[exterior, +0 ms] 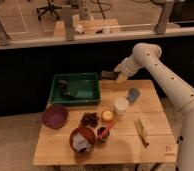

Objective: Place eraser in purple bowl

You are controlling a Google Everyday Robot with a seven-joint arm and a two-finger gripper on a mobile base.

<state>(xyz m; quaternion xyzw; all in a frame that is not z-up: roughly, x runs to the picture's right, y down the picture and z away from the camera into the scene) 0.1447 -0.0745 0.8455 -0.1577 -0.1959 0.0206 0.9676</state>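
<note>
The eraser (65, 89), a small dark oblong thing, is in my gripper, just right of a green tray (75, 100) at the back left of the wooden table. The purple bowl (55, 116) stands in front of that tray, near the table's left edge, and holds nothing. My gripper (109, 75) hangs shut over the table's back edge, just right of the tray's far right corner. It holds the eraser and is well behind the bowl. The white arm (160, 75) reaches in from the right.
On the table (120, 150) stand a white cup (121, 106), a flat blue-grey piece (133, 94), an orange-brown bowl (82, 138) with pale contents, a dark cluster (90, 119), a small orange item (107, 116), a small red cup (103, 133) and a yellowish bar (140, 129).
</note>
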